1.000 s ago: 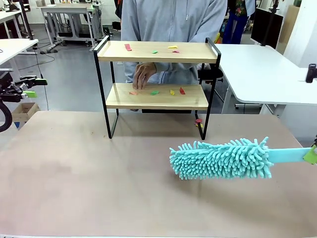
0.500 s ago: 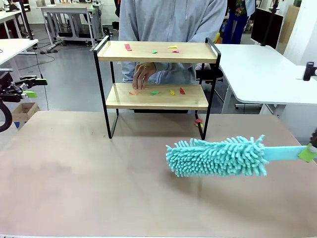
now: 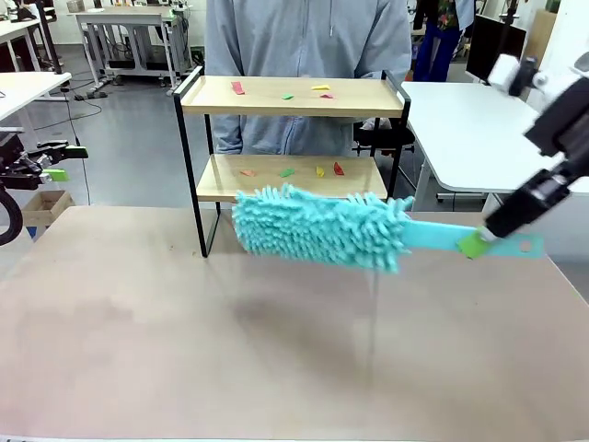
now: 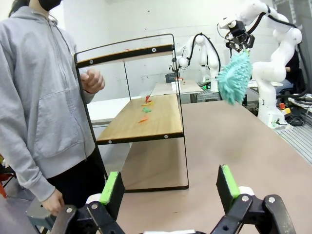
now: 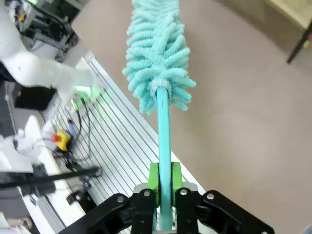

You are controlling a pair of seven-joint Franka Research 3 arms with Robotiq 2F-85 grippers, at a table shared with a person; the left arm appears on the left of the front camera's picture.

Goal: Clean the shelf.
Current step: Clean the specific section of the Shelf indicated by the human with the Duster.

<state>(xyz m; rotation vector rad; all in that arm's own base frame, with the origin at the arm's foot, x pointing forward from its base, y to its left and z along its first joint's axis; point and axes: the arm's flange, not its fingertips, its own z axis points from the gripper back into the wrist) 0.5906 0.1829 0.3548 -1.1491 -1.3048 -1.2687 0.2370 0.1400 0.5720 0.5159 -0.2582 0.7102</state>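
The shelf (image 3: pixel 294 96) stands at the table's far side, with small red, green and yellow paper scraps (image 3: pixel 287 171) on both wooden boards. A teal fluffy duster (image 3: pixel 317 226) hangs in the air in front of the lower board, nearly level. My right gripper (image 3: pixel 477 241) is shut on its flat handle. In the right wrist view the right gripper (image 5: pixel 165 187) clamps the handle and the duster's head (image 5: pixel 156 53) points away. My left gripper (image 3: pixel 63 163) stays off the table's left edge. Its green pads (image 4: pixel 113 187) stand wide apart, open and empty, facing the shelf (image 4: pixel 144 119).
A person in a grey hoodie (image 3: pixel 308 37) stands right behind the shelf, one hand raised (image 4: pixel 92 80). A white table (image 3: pixel 479 129) stands at the right, and a cardboard box (image 3: pixel 41 207) lies on the floor at left. The tan tabletop (image 3: pixel 276 341) is bare in front.
My right gripper has risen and swung the duster up and to the left, from low over the table to the front of the shelf. The person's hand has left the lower board.
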